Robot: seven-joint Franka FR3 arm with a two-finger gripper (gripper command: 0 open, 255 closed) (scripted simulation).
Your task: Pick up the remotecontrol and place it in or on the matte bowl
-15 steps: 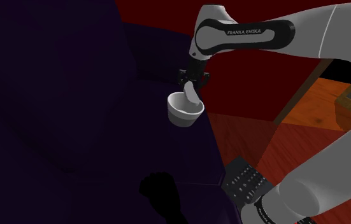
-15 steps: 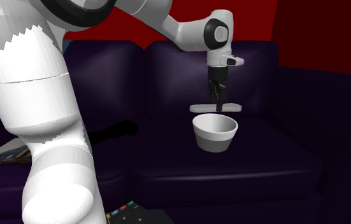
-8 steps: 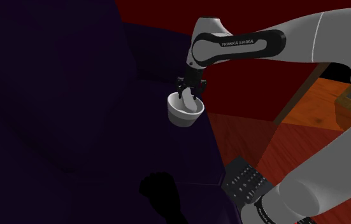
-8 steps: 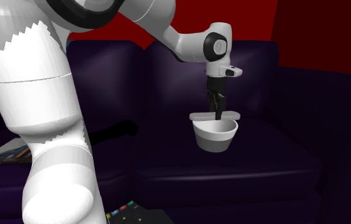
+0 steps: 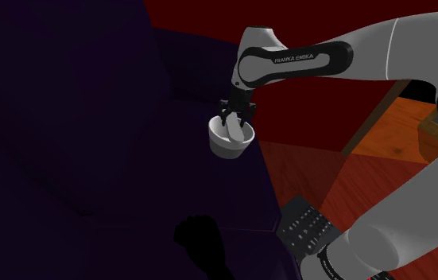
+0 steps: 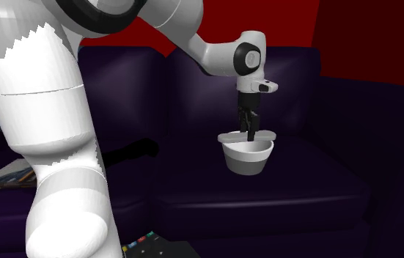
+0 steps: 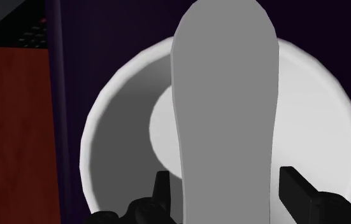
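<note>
the remote (image 7: 225, 95) is a plain grey, flat slab. it lies across the top of the white bowl (image 6: 248, 163). in the second exterior view its two ends poke out past the rim on both sides. it looks too long to drop inside, so i think the rim is what holds it up. the bowl sits on the seat of a dark purple sofa (image 6: 310, 190), close to the seat's edge by the red-brown floor (image 5: 368, 171).

the black gripper (image 7: 225, 181) points down over the middle of the bowl. in the wrist view its fingers (image 7: 162, 191) stand one on each side of the remote. a thin strip of bowl shows between each finger and the slab, so the claw looks let go, not squeezing. being at the middle of the remote makes sense, because a grip there keeps it level and sets it even on the rim.

the task looks almost done. the next move is likely a lift straight up, so the fingers do not bump the remote and tip it off.
</note>
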